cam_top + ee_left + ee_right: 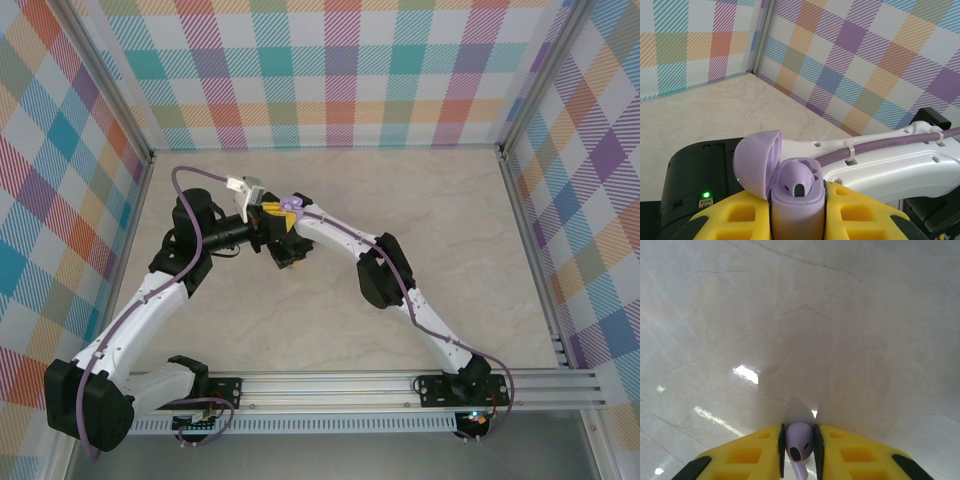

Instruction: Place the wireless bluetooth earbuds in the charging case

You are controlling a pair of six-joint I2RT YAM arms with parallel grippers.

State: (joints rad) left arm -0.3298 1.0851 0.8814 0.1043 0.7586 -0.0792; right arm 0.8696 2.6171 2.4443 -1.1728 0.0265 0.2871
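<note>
My left gripper (796, 215) is shut on a pale lilac charging case (795, 207), which stands upright between the yellow fingers (860, 212). Its lid (757, 162) is swung open to the left. One lilac earbud (800, 180) sits in the case's near socket. In the top view the case (290, 205) is held above the table's middle left, with the left gripper (272, 214) beside it. My right gripper (800, 447) is shut on a second lilac earbud (800, 440), stem pointing down, just over the table. From above, the right gripper (285, 255) hangs just below the case.
The right arm's white link (890, 165) with its purple cable crosses close behind the case. The marble tabletop (440, 210) is walled by plaid panels (340, 70) at the back and both sides. A metal rail (350, 390) runs along the near edge.
</note>
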